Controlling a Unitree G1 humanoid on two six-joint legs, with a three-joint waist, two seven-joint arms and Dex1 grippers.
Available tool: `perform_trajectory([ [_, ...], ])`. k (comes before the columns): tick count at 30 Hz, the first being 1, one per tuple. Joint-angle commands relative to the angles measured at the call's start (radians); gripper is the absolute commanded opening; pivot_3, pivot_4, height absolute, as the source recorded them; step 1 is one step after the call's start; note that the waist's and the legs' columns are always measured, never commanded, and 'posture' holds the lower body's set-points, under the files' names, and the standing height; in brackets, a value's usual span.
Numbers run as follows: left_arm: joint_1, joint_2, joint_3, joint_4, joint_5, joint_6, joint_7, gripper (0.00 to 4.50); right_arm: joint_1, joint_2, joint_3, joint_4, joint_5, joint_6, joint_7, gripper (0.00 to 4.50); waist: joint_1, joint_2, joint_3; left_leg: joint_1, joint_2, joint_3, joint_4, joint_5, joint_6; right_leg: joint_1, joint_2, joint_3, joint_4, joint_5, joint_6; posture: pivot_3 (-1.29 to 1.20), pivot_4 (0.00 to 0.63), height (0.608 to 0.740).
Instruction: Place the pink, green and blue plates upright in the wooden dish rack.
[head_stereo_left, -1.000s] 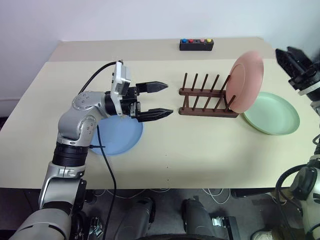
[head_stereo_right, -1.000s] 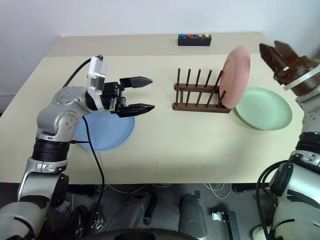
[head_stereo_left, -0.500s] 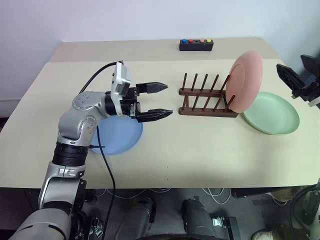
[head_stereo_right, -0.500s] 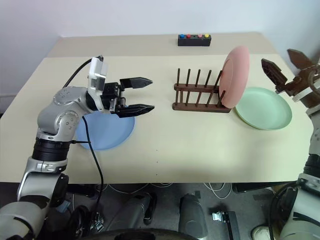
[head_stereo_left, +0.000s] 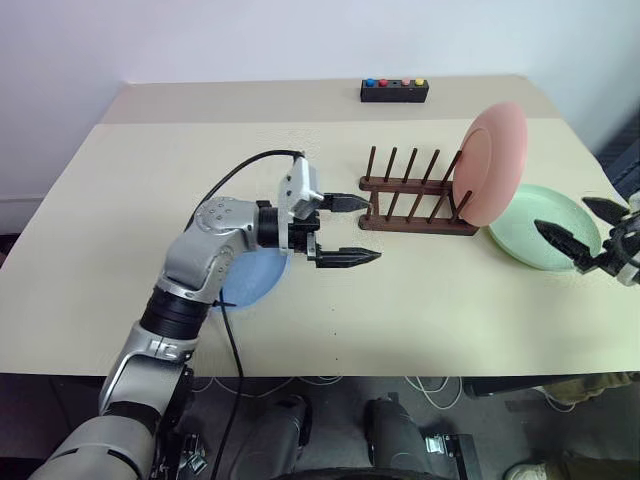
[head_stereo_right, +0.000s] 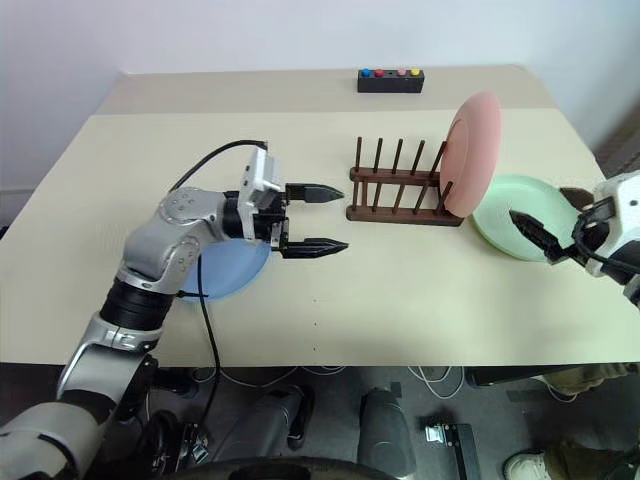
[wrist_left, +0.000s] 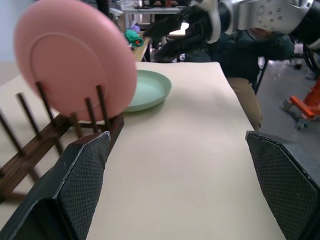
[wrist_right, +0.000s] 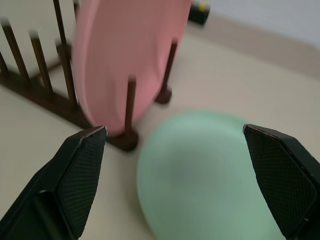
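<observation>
Dish rack (head_stereo_left: 415, 205) w/ pink plate (head_stereo_left: 490, 162) upright, end slot

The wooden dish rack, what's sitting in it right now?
Only the pink plate stands upright at the right end of the wooden dish rack; its other slots are bare. The plate hides the pegs behind it.

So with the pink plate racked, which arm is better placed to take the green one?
Probably the right. The right gripper hangs open beside the green plate. The left gripper is open left of the wooden dish rack, near the blue plate.
</observation>
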Motion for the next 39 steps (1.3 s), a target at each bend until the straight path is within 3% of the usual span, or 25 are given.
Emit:
perform_trajectory([
  [1, -0.018, 0.001, 0.018, -0.019, 0.001, -0.025, 0.002, 4.5, -0.005, -0.04, 0.037, 0.057, -0.068, 0.017, -0.015, 4.47, 0.001, 0.0, 0.0, 0.0, 0.0, 0.0, 0.0, 0.0, 0.0, 0.0, 0.0, 0.0, 0.0, 0.0, 0.0, 0.0, 0.15, 0.74],
  [16, -0.004, 0.012, 0.021, -0.056, -0.01, -0.015, 0.022, 4.5, -0.114, -0.065, 0.222, 0.262, -0.197, -0.026, 0.062, 4.47, 0.002, 0.0, 0.0, 0.0, 0.0, 0.0, 0.0, 0.0, 0.0, 0.0, 0.0, 0.0, 0.0, 0.0, 0.0, 0.0, 0.15, 0.74],
  [39, 0.016, -0.035, -0.049, -0.186, -0.044, 0.234, 0.141, 4.5, -0.245, -0.045, 0.304, 0.415, -0.243, -0.048, 0.139, 4.47, 0.001, 0.0, 0.0, 0.0, 0.0, 0.0, 0.0, 0.0, 0.0, 0.0, 0.0, 0.0, 0.0, 0.0, 0.0, 0.0, 0.15, 0.74],
])
